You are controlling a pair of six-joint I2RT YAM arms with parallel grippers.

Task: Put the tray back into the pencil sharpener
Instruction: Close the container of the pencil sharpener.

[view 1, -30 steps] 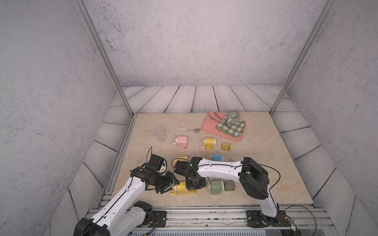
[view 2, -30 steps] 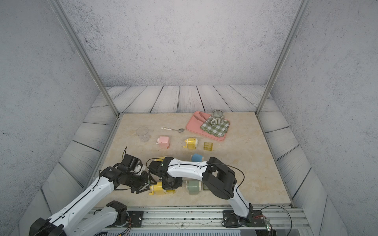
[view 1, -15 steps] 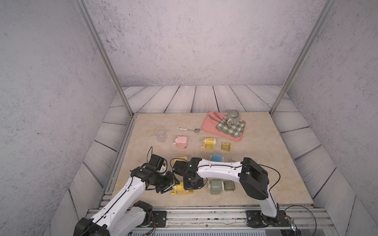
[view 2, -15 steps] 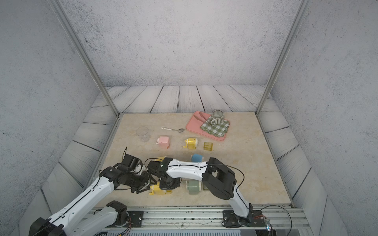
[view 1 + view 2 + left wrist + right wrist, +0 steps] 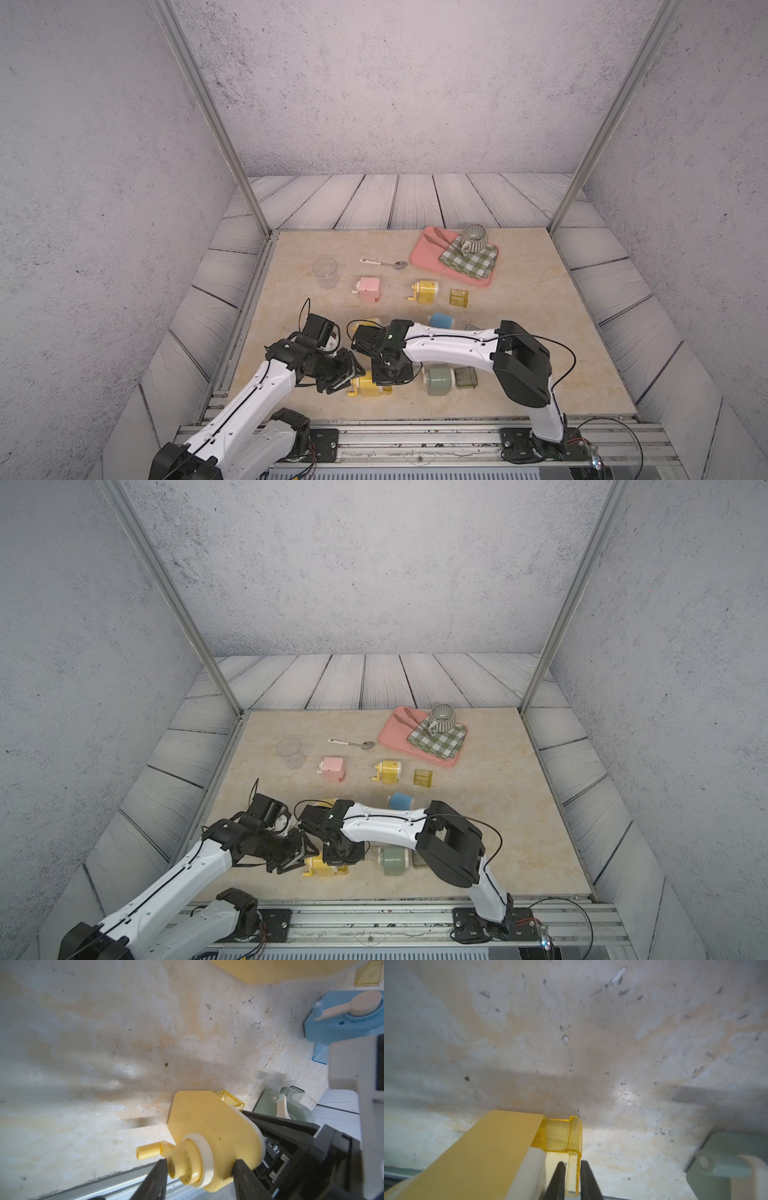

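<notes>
Near 7 o'clock on your tan counter (image 5: 540,332) sits the yellow sharpener (image 5: 371,385). Your left fingers (image 5: 155,1184) grip its crank end. Your right fingers (image 5: 588,1182) sit beside the half-in tray (image 5: 556,1136) lip; I cannot tell if they squeeze.

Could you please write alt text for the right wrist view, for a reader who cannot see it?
The right gripper straddles the end wall of a clear yellow tray, which sits partly inside a yellow sharpener on a mottled beige tabletop. A green sharpener shows at the edge.
</notes>
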